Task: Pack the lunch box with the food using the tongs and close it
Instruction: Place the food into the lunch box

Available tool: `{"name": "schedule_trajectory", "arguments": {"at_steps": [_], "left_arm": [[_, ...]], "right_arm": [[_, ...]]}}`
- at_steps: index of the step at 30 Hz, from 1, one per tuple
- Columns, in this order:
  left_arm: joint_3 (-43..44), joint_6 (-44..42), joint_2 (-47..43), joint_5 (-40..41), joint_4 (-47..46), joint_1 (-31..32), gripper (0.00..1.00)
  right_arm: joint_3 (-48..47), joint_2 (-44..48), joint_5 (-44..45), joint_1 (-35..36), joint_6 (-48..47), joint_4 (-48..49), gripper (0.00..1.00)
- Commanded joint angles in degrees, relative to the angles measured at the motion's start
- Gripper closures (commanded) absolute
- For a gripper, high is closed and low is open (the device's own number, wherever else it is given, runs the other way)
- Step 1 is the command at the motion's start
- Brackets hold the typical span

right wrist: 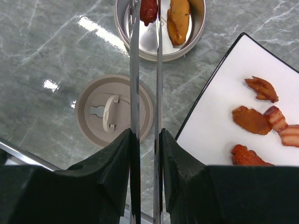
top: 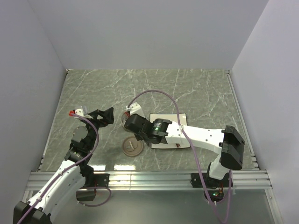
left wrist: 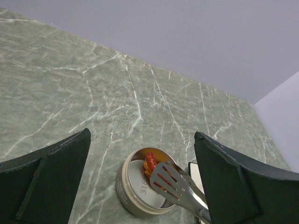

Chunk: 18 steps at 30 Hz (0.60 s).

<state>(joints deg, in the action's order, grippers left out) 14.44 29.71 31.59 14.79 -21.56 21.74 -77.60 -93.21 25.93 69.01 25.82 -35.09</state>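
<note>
Right gripper (right wrist: 145, 135): fingers pressed together on the tongs (right wrist: 134, 93), one black pad against the outside of each arm. The two thin, mirror-bright steel arms run nearly parallel with a narrow gap between them. The left wrist view shows a slotted, spatula-like head.

Tongs tips reach over the lunch box (right wrist: 159, 57), a small round shallow silver tin with a shiny floor, standing open on the table (right wrist: 46, 42). Inside it, a dark red piece (right wrist: 148, 10) lies between the tongs tips. An orange-brown piece (right wrist: 179, 18) lies just beside it.

The lid (right wrist: 128, 95), a brownish-grey disc with a small centre handle, lies flat on the table near the tin, apart from it.

White square plate (right wrist: 219, 130), right of the tongs: several orange-brown and reddish food pieces (right wrist: 252, 120) lie on it.

Left gripper (top: 103, 115): fingers spread wide, holding nothing, left of the tin.
</note>
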Motion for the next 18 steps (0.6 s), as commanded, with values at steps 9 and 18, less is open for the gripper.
{"name": "schedule_trajectory", "arguments": {"at_steps": [9,18], "left_arm": [[-0.1,0.7,-0.1,-0.5,-2.2,0.1,0.0],[-0.2,0.7,-0.1,-0.5,-2.3,0.2,0.01]], "right_arm": [[-2.7,0.0,0.2,-0.6,-0.3,1.2,0.51],[-1.6,0.6,0.7,-0.6,0.5,1.0,0.47]]}}
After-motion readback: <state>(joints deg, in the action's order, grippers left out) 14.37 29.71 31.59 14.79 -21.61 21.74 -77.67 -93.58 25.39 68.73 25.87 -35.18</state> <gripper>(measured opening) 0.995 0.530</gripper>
